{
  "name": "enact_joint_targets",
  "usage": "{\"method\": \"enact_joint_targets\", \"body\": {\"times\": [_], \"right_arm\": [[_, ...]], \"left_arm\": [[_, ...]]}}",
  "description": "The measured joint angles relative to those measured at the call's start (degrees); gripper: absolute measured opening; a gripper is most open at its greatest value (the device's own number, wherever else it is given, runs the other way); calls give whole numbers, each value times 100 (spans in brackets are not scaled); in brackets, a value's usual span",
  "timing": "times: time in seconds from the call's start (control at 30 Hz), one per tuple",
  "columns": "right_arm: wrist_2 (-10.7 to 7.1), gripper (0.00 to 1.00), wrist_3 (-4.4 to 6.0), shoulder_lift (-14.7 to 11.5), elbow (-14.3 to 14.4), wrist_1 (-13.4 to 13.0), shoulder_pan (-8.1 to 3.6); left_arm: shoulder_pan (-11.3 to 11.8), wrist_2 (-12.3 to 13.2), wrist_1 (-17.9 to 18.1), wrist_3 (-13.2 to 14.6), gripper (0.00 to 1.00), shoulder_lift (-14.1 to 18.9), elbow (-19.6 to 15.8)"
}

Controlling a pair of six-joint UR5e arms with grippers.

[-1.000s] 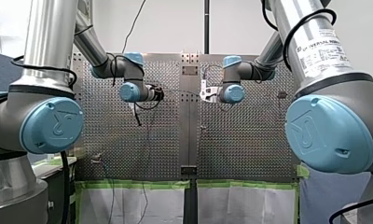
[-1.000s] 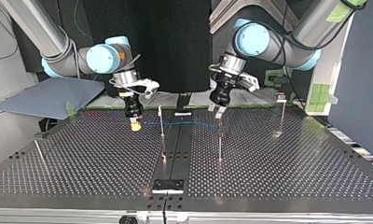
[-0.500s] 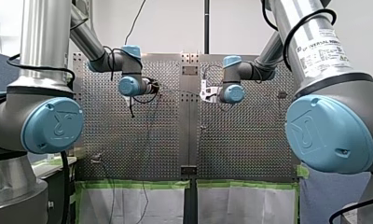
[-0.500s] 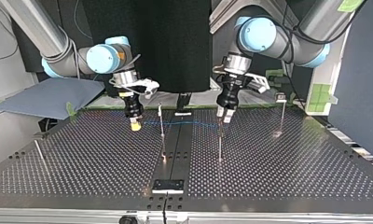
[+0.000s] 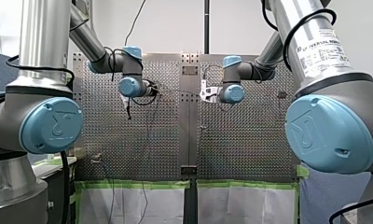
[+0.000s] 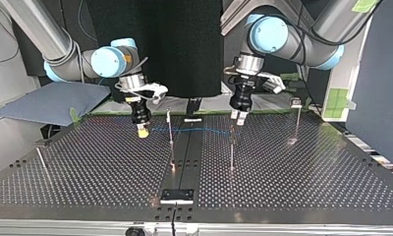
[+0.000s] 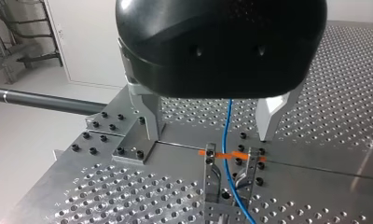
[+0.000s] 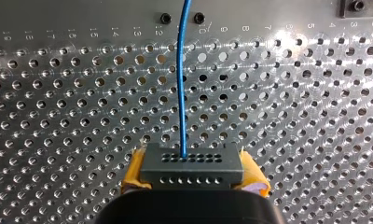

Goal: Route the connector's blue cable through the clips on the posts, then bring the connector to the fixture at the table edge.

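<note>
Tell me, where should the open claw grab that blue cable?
Probably the blue cable on its straight stretch next to the clip, from above: it runs thin and straight between my left gripper's open fingers.

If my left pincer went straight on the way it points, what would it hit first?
Probably the clip atop the post, where the blue cable runs down through the open left pincer; depth is unclear.

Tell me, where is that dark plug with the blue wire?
The dark grey rectangular connector sits clamped in my right gripper's jaws, above the perforated metal table, at the top view's left, just left of a thin metal post.
</note>
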Motion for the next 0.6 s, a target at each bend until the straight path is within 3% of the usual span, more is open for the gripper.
{"method": "enact_joint_targets", "body": {"times": [0.6], "right_arm": [[0, 0, 6, 2, 0, -4, 1]], "left_arm": [[-51, -43, -16, 48, 100, -153, -10]]}}
